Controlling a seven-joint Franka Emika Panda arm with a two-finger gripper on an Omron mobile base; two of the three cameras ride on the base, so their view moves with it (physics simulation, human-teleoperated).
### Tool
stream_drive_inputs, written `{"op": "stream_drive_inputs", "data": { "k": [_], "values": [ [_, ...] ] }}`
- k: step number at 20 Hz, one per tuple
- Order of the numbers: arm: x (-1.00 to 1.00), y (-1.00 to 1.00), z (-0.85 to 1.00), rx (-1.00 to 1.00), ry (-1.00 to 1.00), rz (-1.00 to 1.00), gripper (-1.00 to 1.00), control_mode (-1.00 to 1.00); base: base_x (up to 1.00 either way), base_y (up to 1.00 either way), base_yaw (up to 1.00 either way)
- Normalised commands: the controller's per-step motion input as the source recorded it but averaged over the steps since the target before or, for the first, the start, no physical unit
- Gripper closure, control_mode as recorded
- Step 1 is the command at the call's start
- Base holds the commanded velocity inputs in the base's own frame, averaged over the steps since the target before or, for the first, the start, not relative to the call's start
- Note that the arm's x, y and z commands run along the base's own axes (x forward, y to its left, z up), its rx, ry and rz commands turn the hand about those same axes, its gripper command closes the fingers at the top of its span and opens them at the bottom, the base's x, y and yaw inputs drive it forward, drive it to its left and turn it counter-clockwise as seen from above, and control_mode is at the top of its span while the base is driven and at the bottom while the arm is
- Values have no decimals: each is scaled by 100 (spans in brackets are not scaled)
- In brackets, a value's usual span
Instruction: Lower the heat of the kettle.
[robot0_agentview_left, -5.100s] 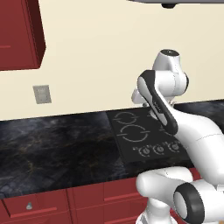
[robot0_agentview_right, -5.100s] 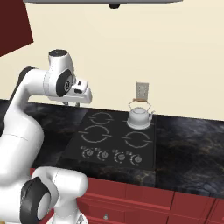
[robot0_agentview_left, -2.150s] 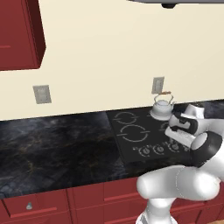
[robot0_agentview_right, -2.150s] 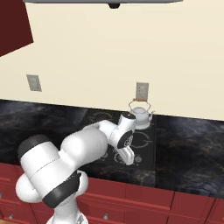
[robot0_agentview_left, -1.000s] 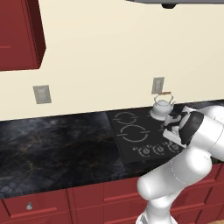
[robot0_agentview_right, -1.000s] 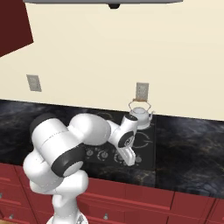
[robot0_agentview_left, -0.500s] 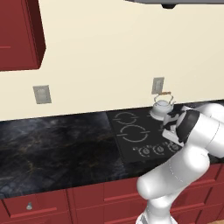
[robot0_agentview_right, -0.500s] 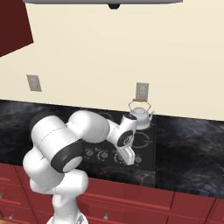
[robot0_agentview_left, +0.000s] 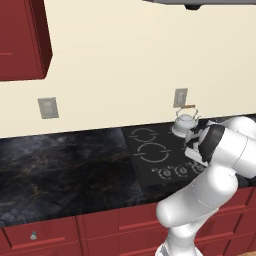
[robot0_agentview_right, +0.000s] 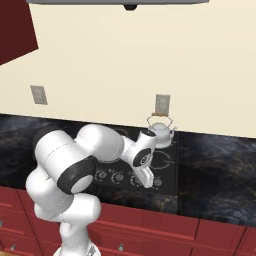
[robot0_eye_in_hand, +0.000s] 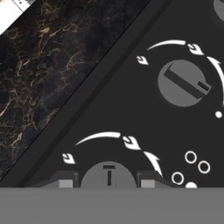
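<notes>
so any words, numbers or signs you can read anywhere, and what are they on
No words, numbers or brand names can be read in any view.
Stove panel: white flame signs growing along an arc around each knob, not letters.
Same panel: small white rings and dots beside the knobs, signs without text.
Kettle: no label visible.
Wall plates: blank.

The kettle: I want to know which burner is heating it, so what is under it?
The kettle stands on the black cooktop at its rear corner, by the wall. The kettle's base covers the burner ring beneath it, so that ring cannot be seen.
</notes>
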Motion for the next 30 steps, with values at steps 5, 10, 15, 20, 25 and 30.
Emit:
{"op": "stream_drive_inputs", "data": {
  "k": [5,10,15,20,25,30],
  "values": [
    [0,7,-8,0,0,-13,100,-100,0,0,0],
    [0,3,-6,0,0,-33,100,-100,0,0,0],
    [0,0,-8,0,0,-36,100,-100,0,0,0],
    [0,1,-13,0,0,-39,100,-100,0,0,0],
    [0,0,-14,0,1,-39,100,-100,0,0,0],
    [0,0,-14,0,2,-38,100,-100,0,0,0]
  ]
}}
